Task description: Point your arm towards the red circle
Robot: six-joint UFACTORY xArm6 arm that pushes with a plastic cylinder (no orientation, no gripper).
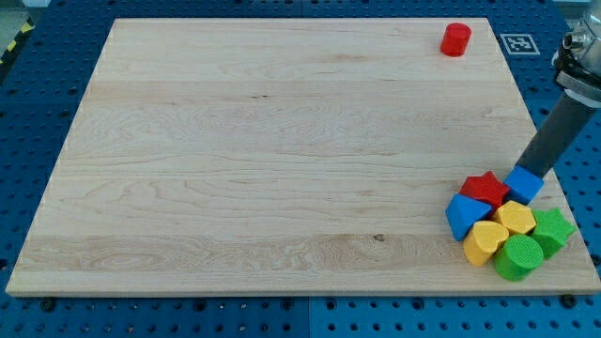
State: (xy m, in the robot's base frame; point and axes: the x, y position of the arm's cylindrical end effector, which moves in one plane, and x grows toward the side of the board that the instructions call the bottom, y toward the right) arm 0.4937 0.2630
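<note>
The red circle [456, 39], a short red cylinder, stands alone near the view's top right corner of the wooden board [282, 141]. My rod comes in from the view's right edge and slants down to my tip [526, 173], which rests at the top of a blue cube [525, 184] in the cluster at the view's bottom right. The tip is far below the red circle and somewhat to its right.
The cluster at the view's bottom right holds a red star [485, 189], a blue block [465, 215], a yellow hexagon [516, 218], a yellow heart [485, 241], a green cylinder [518, 257] and a green star [552, 231].
</note>
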